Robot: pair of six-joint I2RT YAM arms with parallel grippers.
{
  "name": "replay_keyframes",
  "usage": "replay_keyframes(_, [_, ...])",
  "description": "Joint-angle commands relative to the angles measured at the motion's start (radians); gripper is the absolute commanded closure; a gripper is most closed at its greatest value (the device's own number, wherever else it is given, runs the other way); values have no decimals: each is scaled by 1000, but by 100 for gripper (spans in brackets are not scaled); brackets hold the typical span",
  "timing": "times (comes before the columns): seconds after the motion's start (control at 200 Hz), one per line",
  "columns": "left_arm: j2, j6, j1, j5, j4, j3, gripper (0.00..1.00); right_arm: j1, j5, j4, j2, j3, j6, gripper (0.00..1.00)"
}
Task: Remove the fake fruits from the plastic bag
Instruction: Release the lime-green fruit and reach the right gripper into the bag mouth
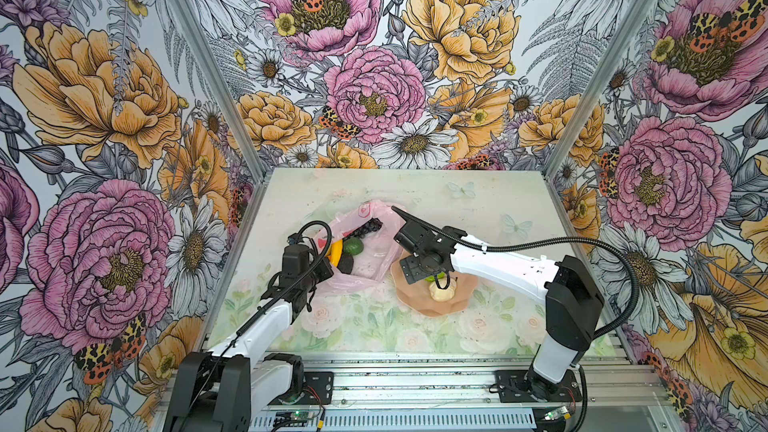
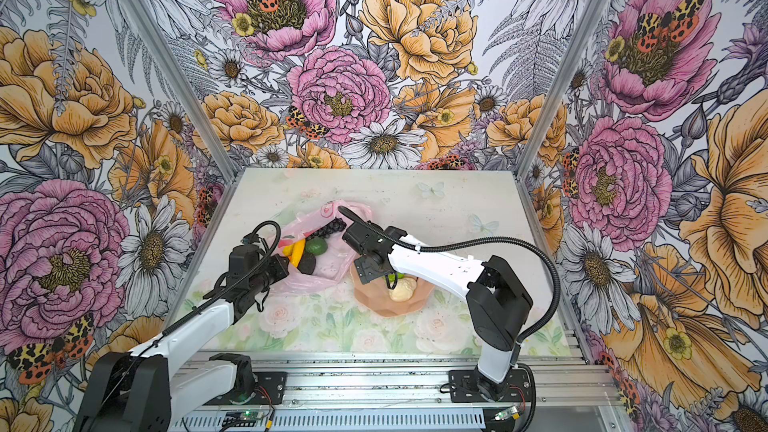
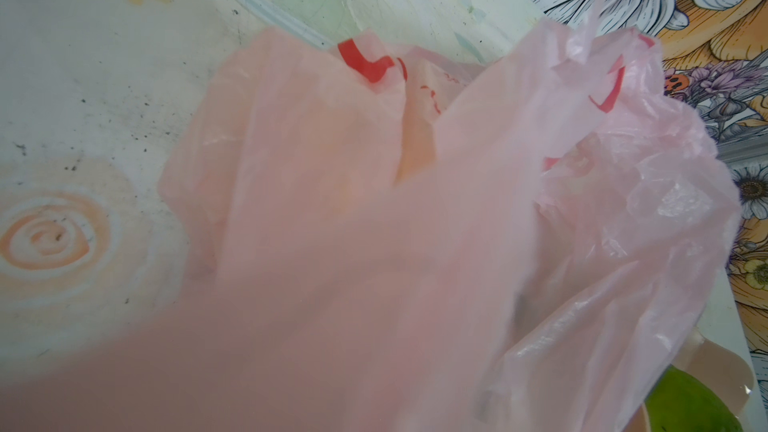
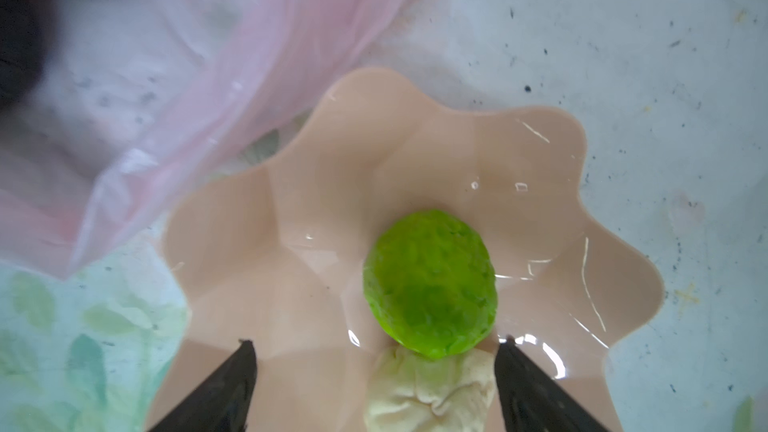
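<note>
The bag (image 1: 376, 253) lies crumpled on the counter (image 1: 478, 201), left of centre, mouth gaping, and there is plenty in it yet: the grapes (image 1: 370, 227) at the far side, a green fruit (image 1: 353, 246) beside them, the banana (image 1: 334, 253) against the near-left rim, and a dark piece (image 1: 345, 264) just in front. Two fruits are out already. A bumpy green fruit (image 4: 430, 282) and a cream piece (image 4: 432, 392) sit touching each other in the dish (image 1: 432, 305), which stands just right of the bag. So call it under halfway, with at least four pieces to fetch by my count. The right end effector (image 4: 376, 340) hangs over the dish with its fingers spread wide, one on either side of the cream piece, and nothing gripped between them. The left end effector (image 1: 322, 268) is at the bag's near-left rim. Pink film drapes right across its wrist view and hides the fingers, so I cannot tell whether they are pinching the plastic. Next call, I would say, is a trip into the bag's mouth.
</note>
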State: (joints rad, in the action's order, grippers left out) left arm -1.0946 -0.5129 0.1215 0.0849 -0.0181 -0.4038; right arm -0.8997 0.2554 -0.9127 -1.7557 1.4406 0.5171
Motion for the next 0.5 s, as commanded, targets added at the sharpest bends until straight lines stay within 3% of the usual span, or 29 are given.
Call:
replay_keyframes(0.0, [-3,14,10,-5,2,-15,83,-46,-1,98,-13,110,28,12])
replay_keyframes(0.495, [13,17,6,-20,6,-7,83,-23,-217,295,-352,379,81,15])
